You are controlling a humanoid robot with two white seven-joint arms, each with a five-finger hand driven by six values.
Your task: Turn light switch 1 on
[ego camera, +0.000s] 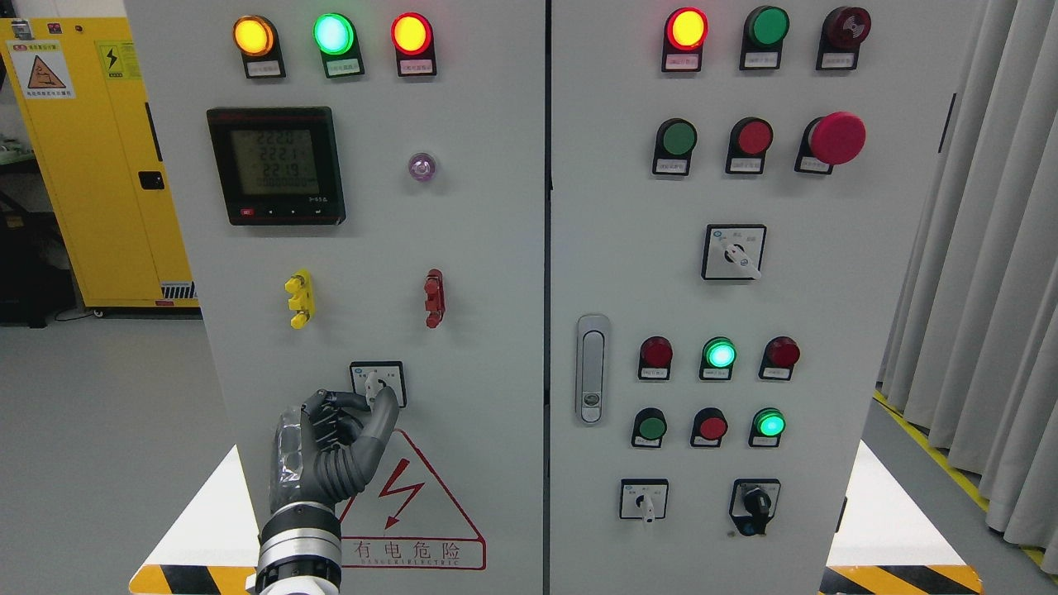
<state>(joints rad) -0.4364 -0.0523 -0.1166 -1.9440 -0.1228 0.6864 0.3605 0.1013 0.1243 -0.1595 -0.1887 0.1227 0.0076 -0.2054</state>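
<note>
A small white rotary switch [392, 373] on a black-framed square plate sits low on the left door of the grey control cabinet [479, 248], just above the red lightning warning triangle [413, 504]. My left hand [374, 398] rises from the bottom edge, its thumb and forefinger pinched around the switch's knob from below and from the left. The knob is mostly covered by the fingers [382, 413], so its position is unclear. The other fingers are curled against the palm. My right arm does not show.
The left door also carries three lit lamps, a digital meter [275, 165], and yellow and red terminals. The right door has push buttons, a red mushroom button [835, 138], a door latch [591, 368] and three more rotary switches. A yellow cabinet [91, 165] stands left, curtains [975, 248] right.
</note>
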